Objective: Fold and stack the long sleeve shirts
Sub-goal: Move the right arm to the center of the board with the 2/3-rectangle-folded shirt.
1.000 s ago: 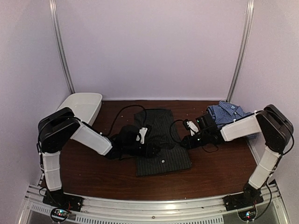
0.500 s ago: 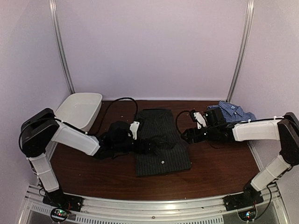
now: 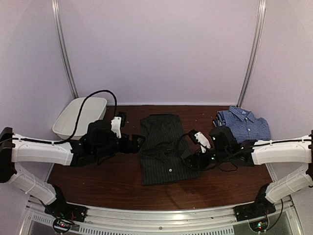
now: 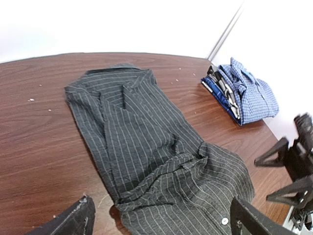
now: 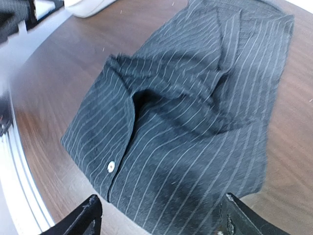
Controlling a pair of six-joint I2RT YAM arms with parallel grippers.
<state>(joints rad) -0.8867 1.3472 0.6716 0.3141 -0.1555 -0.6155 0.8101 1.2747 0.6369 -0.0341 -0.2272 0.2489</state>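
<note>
A black pinstriped long sleeve shirt (image 3: 164, 152) lies folded lengthwise at the table's middle, with a rumpled fold across it (image 4: 161, 156) (image 5: 195, 112). The blue-and-white check shirt (image 3: 244, 125) (image 4: 249, 93) sits folded at the back right. My left gripper (image 3: 135, 143) (image 4: 164, 221) hangs open at the black shirt's left edge, nothing between its fingers. At that shirt's right edge my right gripper (image 3: 194, 159) (image 5: 159, 215) is open and empty, just above the cloth's near corner. It also shows in the left wrist view as the right gripper (image 4: 288, 174).
A white oval tub (image 3: 79, 116) (image 5: 88, 5) stands at the back left corner. Black cables loop from both wrists over the table. The wooden table (image 3: 98, 181) ends at a metal rail (image 3: 161, 215) in front, and pale walls close in the sides and back.
Both grippers have opened and let go of the black shirt. The left arm has drawn back leftward off the cloth; the right gripper has shifted nearer, to the shirt's right edge.
</note>
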